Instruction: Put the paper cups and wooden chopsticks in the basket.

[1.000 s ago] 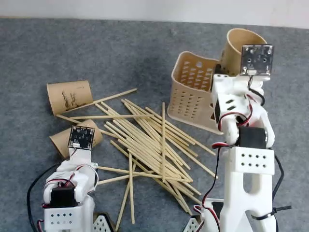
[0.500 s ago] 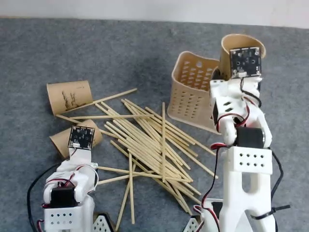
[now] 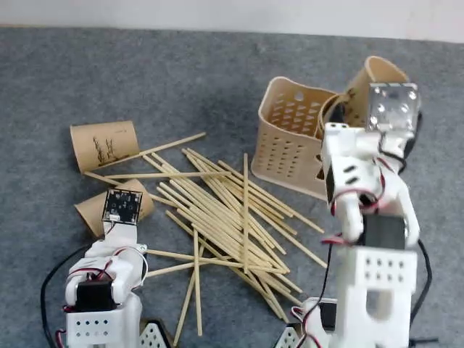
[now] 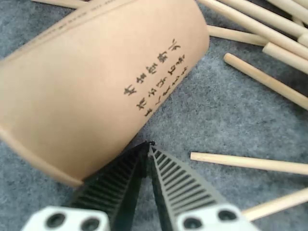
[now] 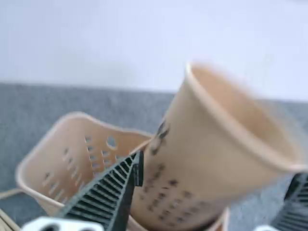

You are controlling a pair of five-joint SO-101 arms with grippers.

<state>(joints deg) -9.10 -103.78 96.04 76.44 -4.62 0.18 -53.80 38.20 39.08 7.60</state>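
Note:
One paper cup hangs tilted at the right rim of the tan basket, and my right gripper is open around this cup, mouth up, with the basket just below. A second cup lies on its side on the grey mat. My left gripper is shut, its tips against that cup's wall with nothing held. In the high view this cup is at the front left and a third cup lies behind it. Wooden chopsticks lie scattered mid-table.
Loose chopsticks lie close beside the left gripper. The left arm's base stands at the front left and the right arm's base at the front right. A pale wall borders the mat's far edge.
The right wrist has swung right, and the cup now leans more to the right by the basket's rim. The left arm has not moved.

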